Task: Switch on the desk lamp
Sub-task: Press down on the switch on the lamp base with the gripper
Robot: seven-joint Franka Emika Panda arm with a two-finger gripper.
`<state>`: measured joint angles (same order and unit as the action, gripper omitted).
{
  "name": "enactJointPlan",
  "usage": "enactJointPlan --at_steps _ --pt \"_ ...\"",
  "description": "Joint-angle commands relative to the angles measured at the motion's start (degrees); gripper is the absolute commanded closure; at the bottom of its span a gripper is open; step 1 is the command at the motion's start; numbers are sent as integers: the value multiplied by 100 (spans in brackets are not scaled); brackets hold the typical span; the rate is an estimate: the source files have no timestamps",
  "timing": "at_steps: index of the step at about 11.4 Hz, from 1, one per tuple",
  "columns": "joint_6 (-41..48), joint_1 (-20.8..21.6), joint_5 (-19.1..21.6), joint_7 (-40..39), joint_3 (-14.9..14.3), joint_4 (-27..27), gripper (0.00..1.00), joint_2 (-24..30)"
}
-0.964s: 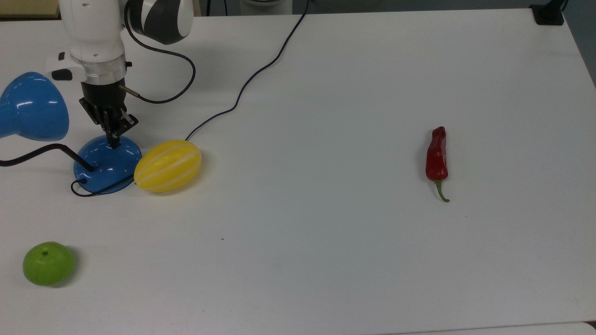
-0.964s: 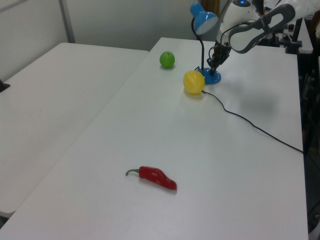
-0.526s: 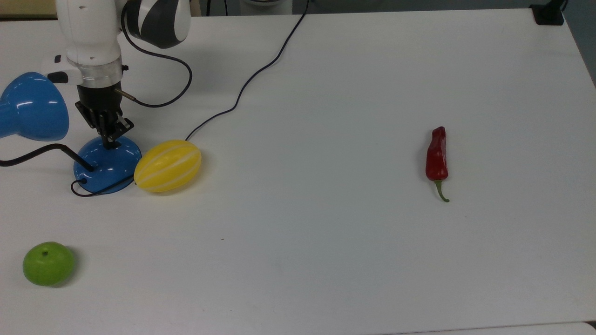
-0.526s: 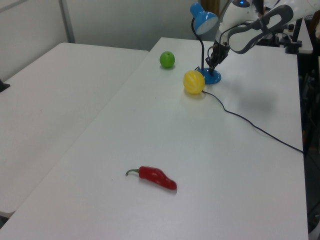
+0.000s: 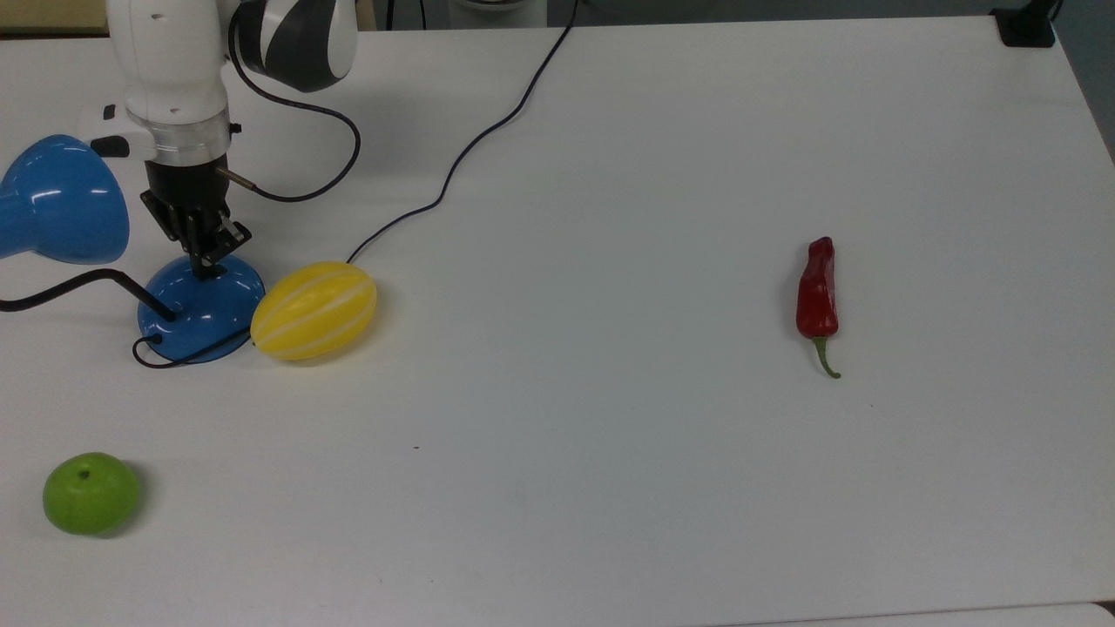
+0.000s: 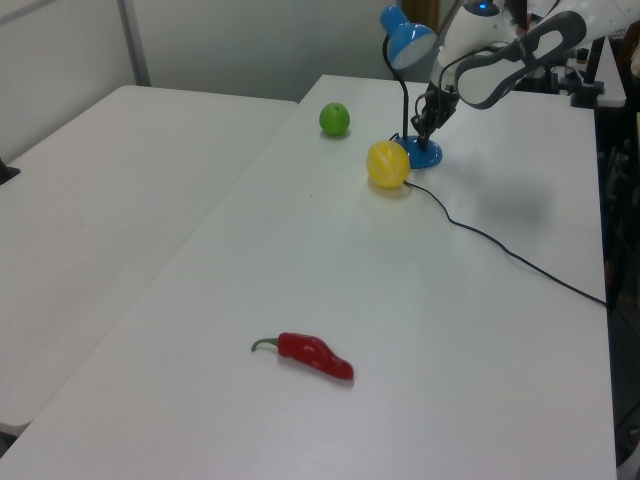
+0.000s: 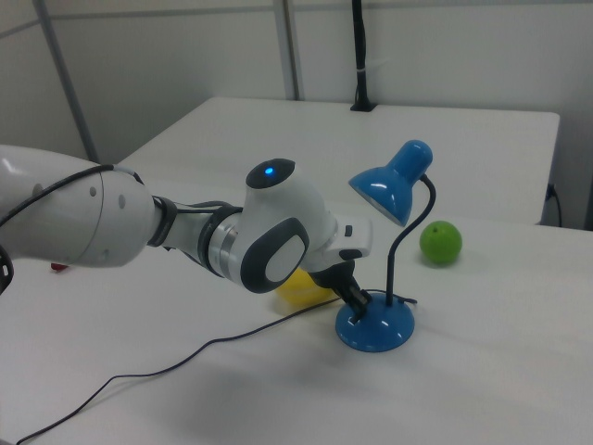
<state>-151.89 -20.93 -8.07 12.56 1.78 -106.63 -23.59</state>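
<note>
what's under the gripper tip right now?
The desk lamp's blue dome base sits directly under the gripper, whose tip is at the dome's top. The switch itself is covered by the tip, so I cannot see contact.

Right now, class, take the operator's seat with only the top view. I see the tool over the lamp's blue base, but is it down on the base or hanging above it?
Observer: From the right view, the tool comes in at a slant and its tip looks to rest on top of the base, just to the right view's left of where the neck starts.
Operator: How high is the shade?
Observer: The shade hangs well above the base, and its opening tilts down toward the right view's left, over the arm's wrist.
Operator: Is the lamp lit?
Observer: The inside of the shade looks pale, but I cannot tell whether it glows.
</note>
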Motion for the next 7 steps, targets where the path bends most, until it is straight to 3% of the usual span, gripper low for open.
enactJointPlan --at_steps 1,7 --pt "-95 27 -142 141 -46 37 100 -76" --pt "-262 -78 -282 133 -46 81 100 -260"
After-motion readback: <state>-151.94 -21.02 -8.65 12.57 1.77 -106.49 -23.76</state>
